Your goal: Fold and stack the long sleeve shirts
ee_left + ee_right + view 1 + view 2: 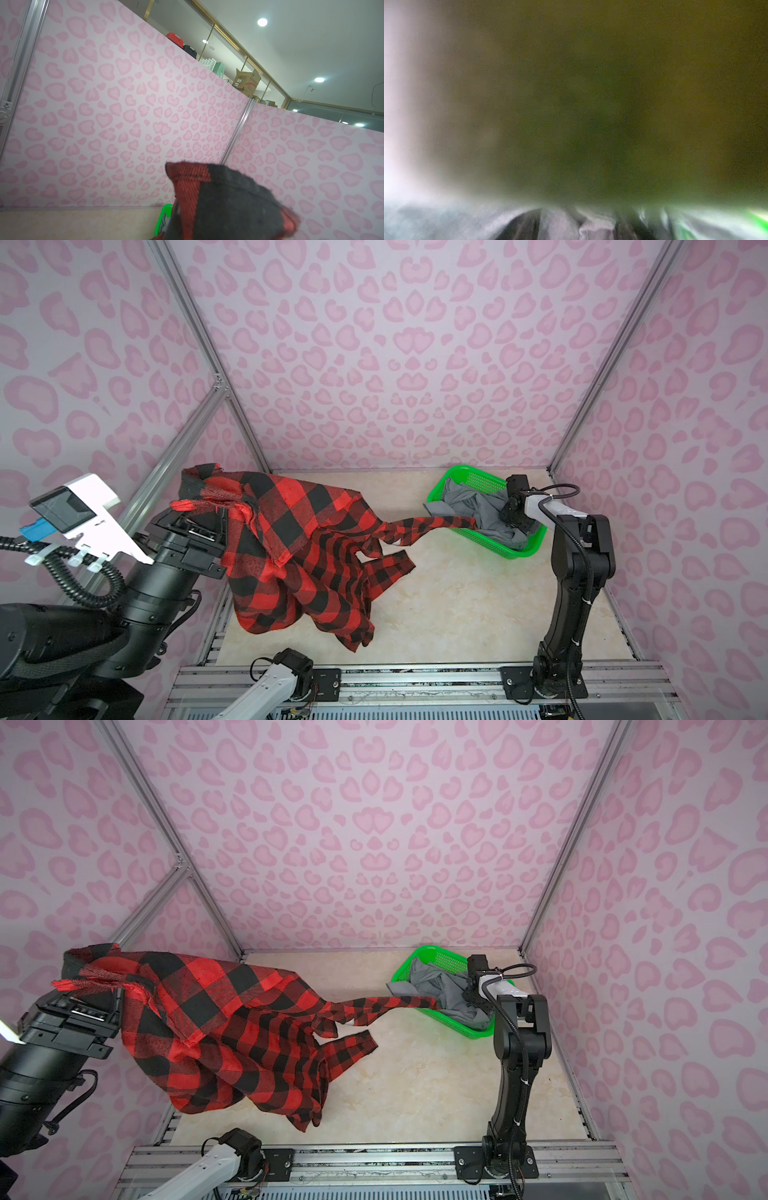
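Clamped shut on a bunched edge of the red-and-black flannel, the left pincer holds the shirt high at the left side of the counter. Most of the cloth hangs in loose folds, and its lower hem touches or comes close to the surface.

One sleeve stretches across to the green basket at the far right, its cuff lying over the rim on the grey shirt crumpled inside. The right pincer is down in that basket against the grey cloth. Whether its jaws grip anything cannot be told, as its wrist view is a blur.

The job looks barely begun — nothing lies flat, nothing is folded and no stack exists. The flannel has yet to be spread out, the grey shirt has yet to leave the basket, and no third shirt is visible.

The trailing sleeve appears the main hindrance, since it may drag the basket or the grey shirt along. Pink heart-print walls close in on three sides.
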